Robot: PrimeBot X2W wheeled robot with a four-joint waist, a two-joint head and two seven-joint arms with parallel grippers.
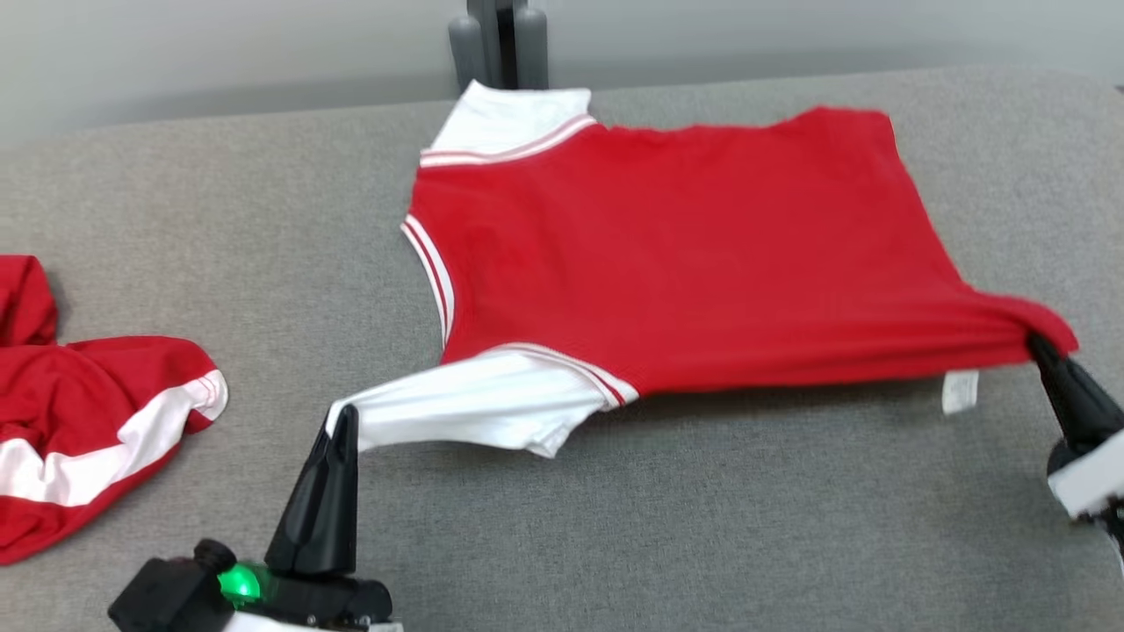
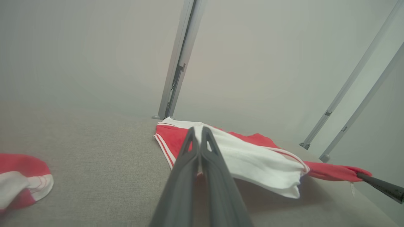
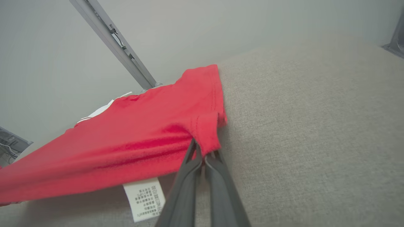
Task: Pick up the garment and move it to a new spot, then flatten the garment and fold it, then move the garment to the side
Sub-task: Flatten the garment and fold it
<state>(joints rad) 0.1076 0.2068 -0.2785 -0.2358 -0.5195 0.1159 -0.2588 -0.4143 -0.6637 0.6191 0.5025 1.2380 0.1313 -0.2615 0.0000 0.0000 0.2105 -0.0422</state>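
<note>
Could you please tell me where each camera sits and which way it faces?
Head view: from the head, down onto the shirt; left gripper and right gripper show.
Left wrist view: from that wrist, along its fingers to the sleeve.
Right wrist view: from that wrist, along its fingers to the hem.
Shared: head and left wrist views show the spare garment.

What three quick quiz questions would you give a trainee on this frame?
1. True or false: the left gripper pinches the garment by its red hem.
2. Multiple choice: the right gripper grips A) a white sleeve, B) a red hem corner, C) the care label.
3. Fill in: a second red-and-white garment lies crumpled toward the table's ___ side, robot's own.
Key: 1 false, it holds the white sleeve; 2 B; 3 left.
</note>
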